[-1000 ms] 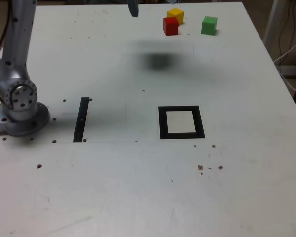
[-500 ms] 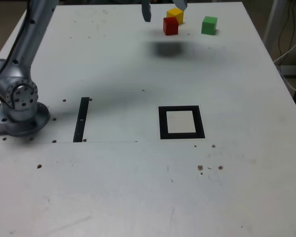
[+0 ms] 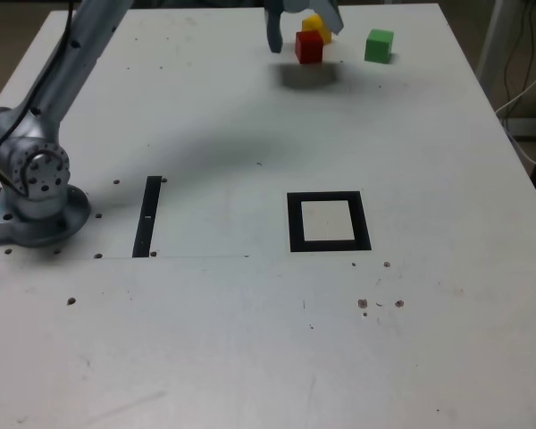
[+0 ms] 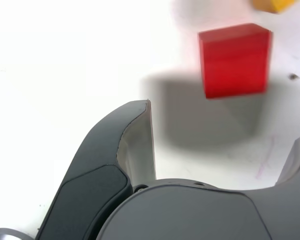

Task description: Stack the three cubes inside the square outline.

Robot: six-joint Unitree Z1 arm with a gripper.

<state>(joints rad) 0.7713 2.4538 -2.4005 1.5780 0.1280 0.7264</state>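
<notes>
Near the surface's far edge, the grey pincer [image 3: 302, 25], jaws spread, hovers over the small red cube [image 3: 309, 46], which rests below and ahead of them, close to the yellow cube [image 3: 315, 23] behind.

Robotics lab, bolted arm base [image 3: 36, 210], scuffed white table [image 3: 250, 340], taped markings

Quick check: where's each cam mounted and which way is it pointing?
Exterior view: off the arm, high at the table's near edge, looking down across it; shows arm base, link, hand, square outline, far cubes.
Wrist view: on the wrist, looking past the open fingers at the tabletop.
Shared: red cube, yellow cube, hand.
</notes>
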